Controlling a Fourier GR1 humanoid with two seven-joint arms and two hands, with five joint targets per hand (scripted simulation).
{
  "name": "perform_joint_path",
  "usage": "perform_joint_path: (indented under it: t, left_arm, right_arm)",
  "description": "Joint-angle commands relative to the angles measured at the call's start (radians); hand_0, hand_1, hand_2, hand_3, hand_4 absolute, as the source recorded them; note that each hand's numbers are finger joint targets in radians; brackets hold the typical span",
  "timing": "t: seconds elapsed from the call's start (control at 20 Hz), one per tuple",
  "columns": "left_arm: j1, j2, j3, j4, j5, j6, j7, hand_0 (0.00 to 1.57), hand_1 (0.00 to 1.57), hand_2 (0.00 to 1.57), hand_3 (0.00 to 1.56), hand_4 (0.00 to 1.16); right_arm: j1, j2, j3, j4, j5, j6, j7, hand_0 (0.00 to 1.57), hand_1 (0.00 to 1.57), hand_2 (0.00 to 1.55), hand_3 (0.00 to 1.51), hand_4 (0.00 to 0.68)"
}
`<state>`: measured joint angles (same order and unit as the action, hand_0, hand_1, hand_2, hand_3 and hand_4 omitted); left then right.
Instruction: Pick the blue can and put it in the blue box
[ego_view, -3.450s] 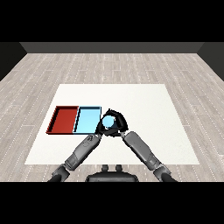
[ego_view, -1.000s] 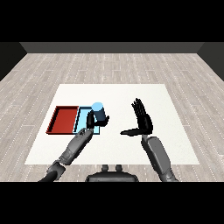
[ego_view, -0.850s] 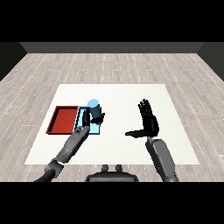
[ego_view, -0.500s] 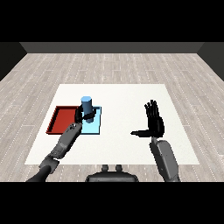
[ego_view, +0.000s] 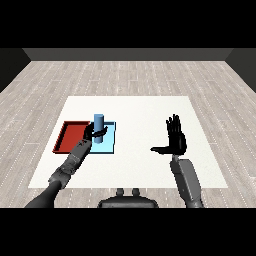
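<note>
The blue can (ego_view: 98, 125) stands upright over the light blue tray (ego_view: 109, 142), near its left side. My left hand (ego_view: 93, 133) is curled round the can's lower part. Whether the can's base touches the tray floor is hidden by the hand. My right hand (ego_view: 175, 141) is raised to the right of the trays, fingers straight up, thumb out to the left, holding nothing.
The red tray (ego_view: 70, 137) lies right beside the blue tray on its left. Both trays sit on the white table (ego_view: 145, 112), which is ringed by wooden floor.
My left hand has carried the can leftward and back over the blue tray. My right hand let go earlier and has drawn away to the right, fingers straightened.
</note>
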<state>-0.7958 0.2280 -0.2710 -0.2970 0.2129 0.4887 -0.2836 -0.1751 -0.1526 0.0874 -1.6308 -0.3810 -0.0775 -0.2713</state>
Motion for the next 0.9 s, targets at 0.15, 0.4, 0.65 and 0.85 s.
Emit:
perform_joint_path:
  t: [0.15, 0.4, 0.65, 0.85]
  left_arm:
    - [-0.054, -0.061, 0.067, 0.205, 0.012, 0.03, -0.005, 1.25, 1.25, 1.22, 1.19, 0.94]
    - [-0.032, -0.098, 0.135, 0.234, 0.065, 0.05, 0.0, 1.09, 1.09, 1.09, 0.96, 0.51]
    - [-0.048, -0.037, 0.047, 0.294, -0.032, 0.005, 0.084, 0.0, 0.0, 0.0, 0.0, 0.0]
    - [-0.023, -0.062, 0.099, 0.258, 0.009, 0.142, 0.017, 0.0, 0.0, 0.0, 0.0, 0.0]
  right_arm:
    - [-0.013, -0.001, -0.043, 0.079, 0.006, -0.003, -0.019, 0.0, 0.0, 0.0, 0.0, 0.0]
    - [0.034, -0.019, -0.069, 0.017, -0.054, 0.054, -0.008, 0.0, 0.0, 0.0, 0.0, 0.0]
    - [-0.009, 0.002, -0.058, 0.033, -0.044, 0.057, -0.021, 0.0, 0.0, 0.0, 0.0, 0.0]
    - [-0.011, -0.02, -0.05, -0.016, -0.015, 0.034, 0.031, 0.0, 0.0, 0.0, 0.0, 0.0]
